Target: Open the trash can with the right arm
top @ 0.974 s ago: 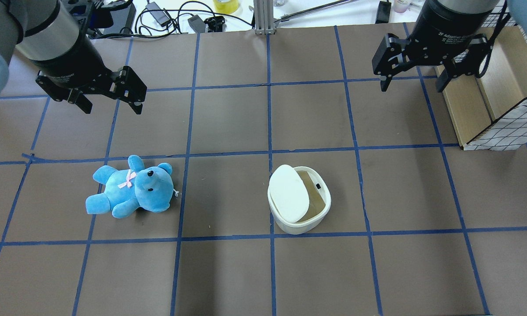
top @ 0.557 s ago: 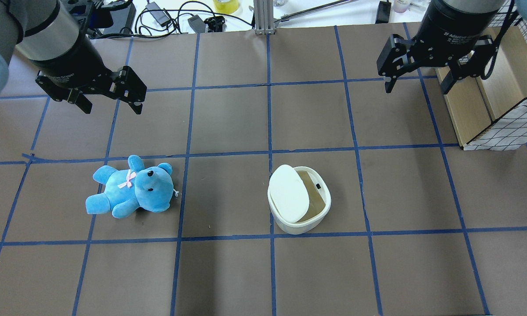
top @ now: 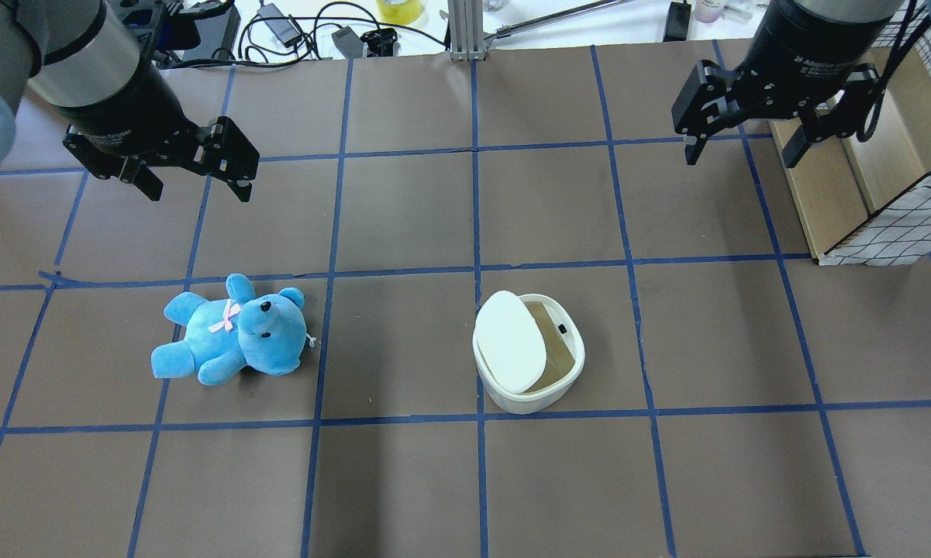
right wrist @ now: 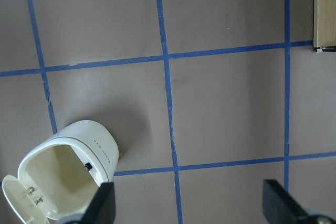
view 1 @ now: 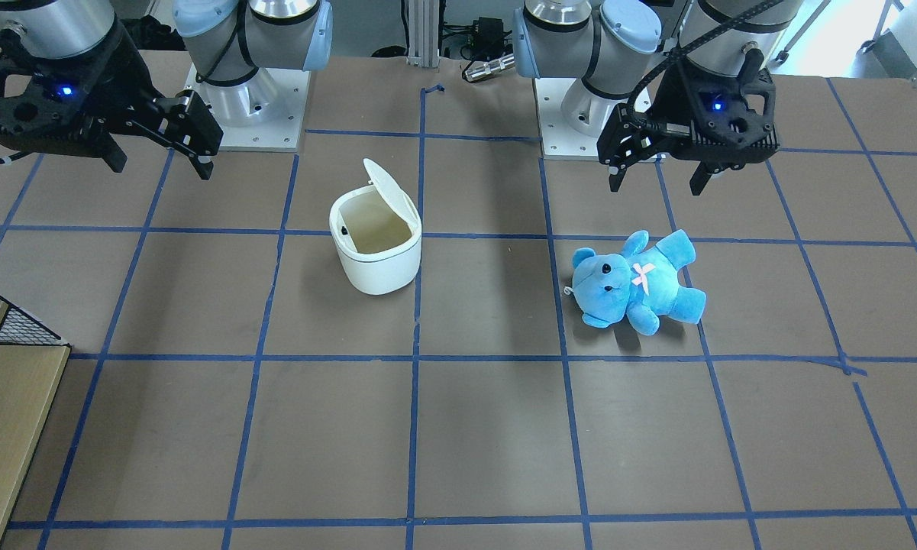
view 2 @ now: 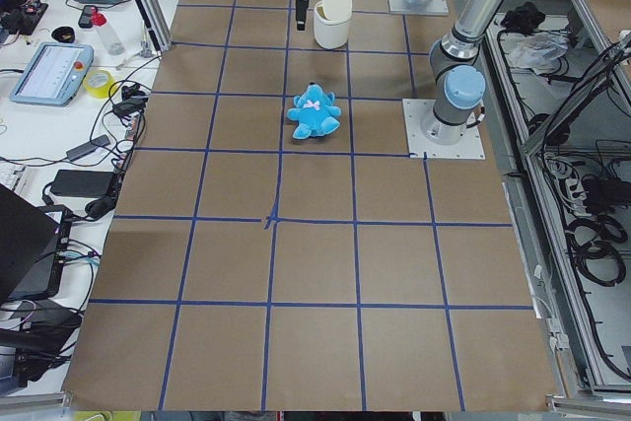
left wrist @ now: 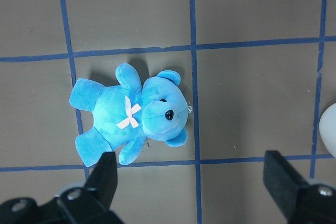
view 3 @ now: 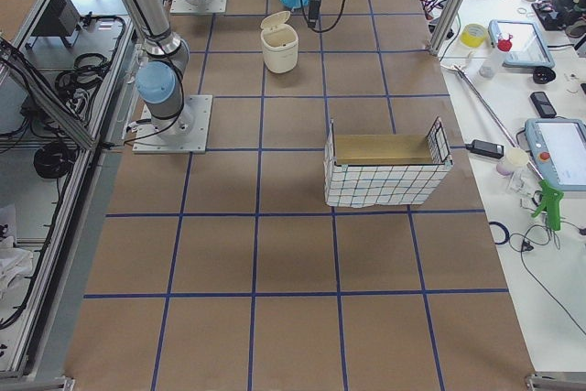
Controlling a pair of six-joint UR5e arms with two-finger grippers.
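The white trash can (top: 531, 399) stands near the table's middle. Its flip lid (top: 509, 339) is raised and the beige inside shows. It also shows in the front view (view 1: 378, 271) and in the right wrist view (right wrist: 102, 148) at the lower left. My right gripper (top: 741, 155) is open and empty, high above the table, far back and to the right of the can; it shows in the front view (view 1: 160, 164) too. My left gripper (top: 199, 190) is open and empty, behind the blue teddy (top: 232, 332).
A wire-grid basket with a wooden floor stands at the right edge, just beside my right gripper. Cables and tools lie beyond the table's far edge. The teddy lies left of the can, apart from it.
My right gripper has drifted a little to the right, away from the can. The can, its lid, the teddy and my left gripper have not moved.
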